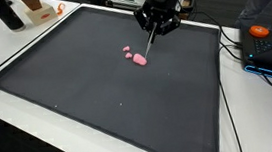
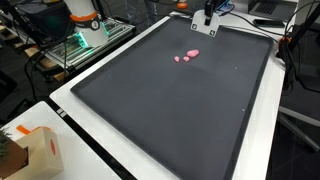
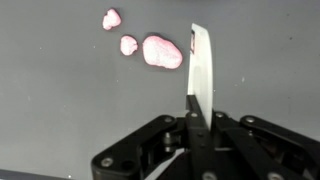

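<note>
My gripper (image 3: 197,118) is shut on a flat white scraper (image 3: 201,62) that points away from the jaws, with a pink smear at its tip. Three pink blobs lie on the dark mat (image 3: 60,110): a large one (image 3: 162,52) just left of the scraper's tip and two smaller ones (image 3: 128,45) (image 3: 111,19) further left. In both exterior views the gripper (image 1: 158,24) (image 2: 209,20) hangs over the mat's far part. In an exterior view the scraper (image 1: 149,47) slants down to the pink blobs (image 1: 134,56), which also show from the opposite side as pink blobs (image 2: 187,57).
The big dark mat (image 1: 98,100) covers most of a white table. A cardboard box (image 2: 38,150) sits at a table corner. An orange object (image 1: 259,31) and cables (image 1: 236,46) lie off the mat's side. Lab equipment (image 2: 80,30) stands beyond the table.
</note>
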Motion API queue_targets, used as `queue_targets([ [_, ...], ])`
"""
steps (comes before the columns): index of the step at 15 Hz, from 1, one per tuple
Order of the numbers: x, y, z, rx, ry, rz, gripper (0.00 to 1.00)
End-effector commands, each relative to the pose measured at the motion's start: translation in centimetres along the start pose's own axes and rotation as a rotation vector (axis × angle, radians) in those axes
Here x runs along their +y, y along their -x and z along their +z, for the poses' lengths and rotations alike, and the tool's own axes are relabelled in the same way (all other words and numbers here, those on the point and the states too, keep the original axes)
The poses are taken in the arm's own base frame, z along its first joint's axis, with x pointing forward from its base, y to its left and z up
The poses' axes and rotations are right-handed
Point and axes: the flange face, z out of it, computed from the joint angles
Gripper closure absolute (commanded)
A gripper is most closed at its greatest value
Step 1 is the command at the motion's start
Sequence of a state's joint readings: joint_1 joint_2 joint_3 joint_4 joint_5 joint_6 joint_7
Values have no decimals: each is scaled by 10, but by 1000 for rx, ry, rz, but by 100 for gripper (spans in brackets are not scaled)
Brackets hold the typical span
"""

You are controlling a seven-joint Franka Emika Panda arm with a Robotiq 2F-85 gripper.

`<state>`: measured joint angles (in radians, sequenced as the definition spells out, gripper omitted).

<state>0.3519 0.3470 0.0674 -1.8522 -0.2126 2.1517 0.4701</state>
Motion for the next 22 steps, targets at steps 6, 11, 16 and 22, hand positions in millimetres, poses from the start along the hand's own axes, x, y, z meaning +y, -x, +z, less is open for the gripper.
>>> queue_targets([
  [6, 13, 44, -52, 90, 52, -56, 99],
  [11, 9, 36, -55, 83, 34, -48, 96],
  [16, 10, 36, -54, 81, 36, -49, 96],
  [22, 13, 35, -53, 102, 49, -66, 99],
])
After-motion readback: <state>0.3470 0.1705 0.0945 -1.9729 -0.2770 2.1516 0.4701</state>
